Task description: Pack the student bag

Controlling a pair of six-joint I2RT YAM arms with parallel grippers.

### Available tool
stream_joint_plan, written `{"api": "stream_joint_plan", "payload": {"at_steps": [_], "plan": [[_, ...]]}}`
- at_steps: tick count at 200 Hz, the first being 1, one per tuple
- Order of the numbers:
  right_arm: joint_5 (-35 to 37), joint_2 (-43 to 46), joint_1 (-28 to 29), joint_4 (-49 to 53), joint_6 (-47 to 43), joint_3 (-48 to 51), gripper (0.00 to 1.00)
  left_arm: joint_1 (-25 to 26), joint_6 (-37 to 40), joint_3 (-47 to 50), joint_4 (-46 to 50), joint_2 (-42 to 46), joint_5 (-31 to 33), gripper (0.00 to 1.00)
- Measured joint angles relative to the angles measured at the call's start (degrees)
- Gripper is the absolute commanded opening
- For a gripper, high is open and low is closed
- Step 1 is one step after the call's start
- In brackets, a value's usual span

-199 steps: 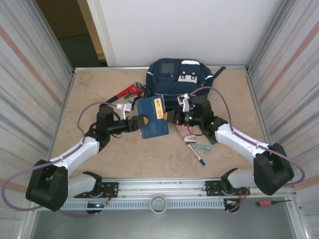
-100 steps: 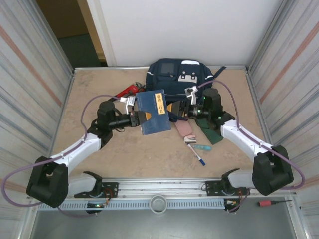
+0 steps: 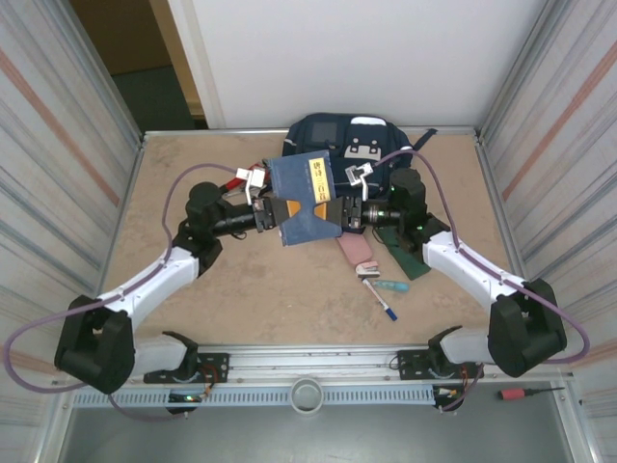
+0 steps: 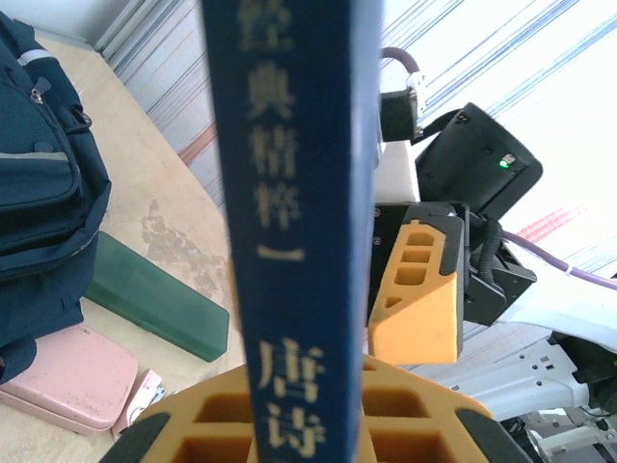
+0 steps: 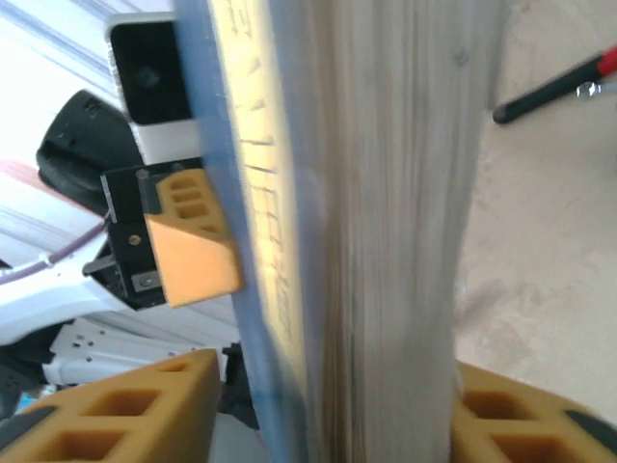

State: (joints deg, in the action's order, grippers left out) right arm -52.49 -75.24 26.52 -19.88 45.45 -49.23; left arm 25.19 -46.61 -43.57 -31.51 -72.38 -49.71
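You have a navy book (image 3: 307,198) with a yellow label up over the middle of the tan table (image 3: 270,289), gold Chinese characters running down its spine. Nearer the camera a pink case (image 3: 357,253) and a dark green case (image 3: 403,258) lie side by side, with a teal marker (image 3: 390,285) and a pen (image 3: 379,299) just in front of them. A red-handled screwdriver (image 3: 525,394) sits past the table's near edge

**Colour key.** Large navy-blue fabric backpack (image 3: 339,145): white/grey stripes, white patches on front pocket. Flat navy hardcover book (image 3: 307,201), just in front of backpack: yellow label w/ dark print, pale-yellow spine lettering, cream page block. Flat dark-green rectangular case (image 3: 407,258) & pale-pink case (image 3: 357,253), front-right of backpack. Slim tool (image 5: 549,94): black shaft, red end. Tabletop (image 3: 174,164): tan, mottled. Left gripper (image 3: 274,214) & right gripper (image 3: 339,214): orange fingers, black bodies.
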Motion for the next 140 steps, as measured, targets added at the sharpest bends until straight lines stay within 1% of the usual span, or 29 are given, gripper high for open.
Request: {"api": "stream_joint_plan", "payload": {"at_steps": [8, 27, 33, 48, 59, 69, 81, 99, 117, 140], "plan": [[0.15, 0.0, -0.02, -0.61, 0.37, 0.0, 0.21, 0.24, 0.55, -0.87, 1.03, -0.96, 0.07, 0.1], [0.83, 0.09, -1.2, 0.35, 0.94, 0.0, 0.0, 0.57, 3.04, -3.17, 4.44, -2.89, 1.05, 0.31], [1.14, 0.15, -1.9, 1.2, 1.03, -0.02, 0.0, 0.81, 4.07, -4.04, 6.19, -3.37, 1.88, 0.36], [1.68, 0.7, -4.76, 3.76, 0.87, -0.04, 0.0, 1.4, 9.18, -6.62, 11.34, -4.81, 5.09, 0.46], [2.14, 1.42, -8.5, 6.1, 1.05, -0.04, 0.0, 2.19, 14.25, -8.92, 15.56, -6.01, 8.72, 0.51], [2.86, 2.27, -12.39, 8.28, 1.07, -0.04, 0.0, 3.3, 20.41, -11.3, 19.17, -7.34, 12.83, 0.55], [3.89, 3.61, -17.35, 11.26, 0.96, -0.04, 0.0, 4.76, 27.45, -14.32, 22.58, -9.35, 17.29, 0.58], [7.89, 7.17, -23.71, 18.38, -1.46, -0.17, 0.0, 6.91, 39.36, -19.8, 26.49, -14.36, 23.02, 0.61], [12.22, 11.19, -26.8, 25.9, -5.31, -1.14, 0.0, 8.55, 50.6, -27.04, 31.3, -21.22, 27.23, 0.63], [15.04, 14.88, -28.98, 31.47, -9.05, -2.36, 0.0, 10.36, 63.32, -38.45, 37.86, -31.71, 31.52, 0.64]]}}
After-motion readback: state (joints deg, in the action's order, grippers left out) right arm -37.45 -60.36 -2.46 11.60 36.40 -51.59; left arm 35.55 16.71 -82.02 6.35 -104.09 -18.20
